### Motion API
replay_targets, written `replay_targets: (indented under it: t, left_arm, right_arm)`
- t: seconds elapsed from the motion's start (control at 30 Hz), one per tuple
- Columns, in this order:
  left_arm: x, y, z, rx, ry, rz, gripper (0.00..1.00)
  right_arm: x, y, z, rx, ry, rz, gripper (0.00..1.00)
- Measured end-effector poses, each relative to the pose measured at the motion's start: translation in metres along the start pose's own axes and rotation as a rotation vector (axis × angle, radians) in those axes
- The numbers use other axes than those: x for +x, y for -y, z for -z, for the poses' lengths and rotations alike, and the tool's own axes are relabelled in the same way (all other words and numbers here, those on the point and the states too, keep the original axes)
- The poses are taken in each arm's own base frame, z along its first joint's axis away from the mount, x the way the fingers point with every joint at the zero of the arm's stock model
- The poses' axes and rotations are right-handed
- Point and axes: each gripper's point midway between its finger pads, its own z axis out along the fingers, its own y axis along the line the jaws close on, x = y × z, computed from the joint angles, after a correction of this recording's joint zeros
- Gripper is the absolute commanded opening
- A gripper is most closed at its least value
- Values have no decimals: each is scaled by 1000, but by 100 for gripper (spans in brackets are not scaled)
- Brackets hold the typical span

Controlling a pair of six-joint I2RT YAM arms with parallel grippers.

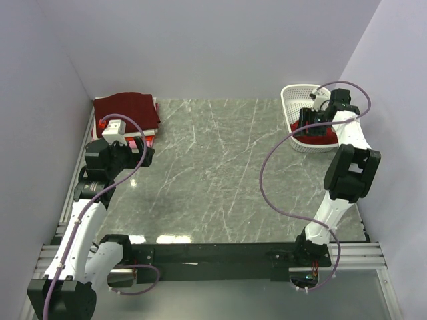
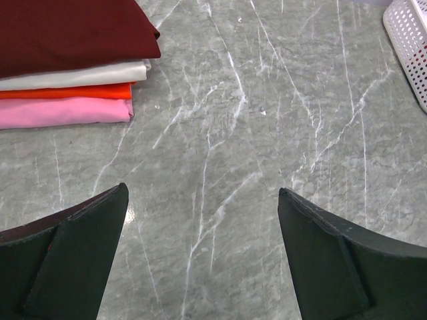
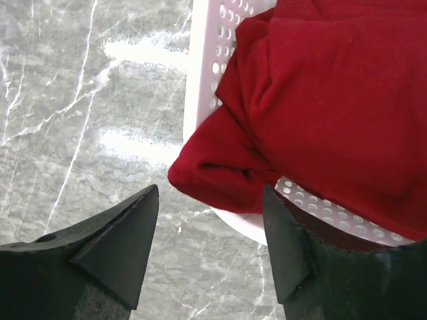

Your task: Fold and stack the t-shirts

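A crumpled bright red t-shirt (image 3: 320,100) lies in the white perforated basket (image 3: 207,73), and one fold of it hangs over the basket's rim. My right gripper (image 3: 211,189) hovers over that rim with its jaws apart. The hanging fold sits just above the gap, and the right finger is close to the cloth. From above, the right gripper (image 1: 312,125) is over the basket (image 1: 288,100). Folded t-shirts are stacked at the back left: dark maroon (image 2: 73,33), white (image 2: 73,75), orange-red (image 2: 67,91) and pink (image 2: 63,112). My left gripper (image 2: 202,190) is open over bare table beside the stack.
The stack (image 1: 127,112) lies in the back left corner against the wall. The basket corner (image 2: 410,47) shows at the far right of the left wrist view. Grey marble table (image 1: 213,173) spreads between the arms, with walls on three sides.
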Motion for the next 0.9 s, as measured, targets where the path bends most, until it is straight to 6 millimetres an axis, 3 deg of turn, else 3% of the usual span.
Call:
replay_targets:
  t: [0.17,0.27,0.6,0.73,0.8,0.87,0.9]
  left_arm:
    - [0,0,0,0,0,0,99]
    - [0,0,0,0,0,0,99]
    - [0,0,0,-1,-1,1,99]
    - [2,0,0,-2,-6,2,100]
    - [2,-1,0,-3,-9,2,99]
    - [3,-1,0,-3,-11,3,99]
    - [3,-1,0,-4,-12,3,100]
  right_arm:
    - [4,-1,1,-5,-16,7,55]
    - [3,-2,0,-4,-20,14,42]
    - [-15,-15,6,2,2,53,41]
    - [-12,-17,0,0,-14,53,39]
    - [-7,-15,-7,1,-35,50,26]
    - [-2,-12,-14,4,-57,43,0]
    - [0,-11,-16,6,-66,41,0]
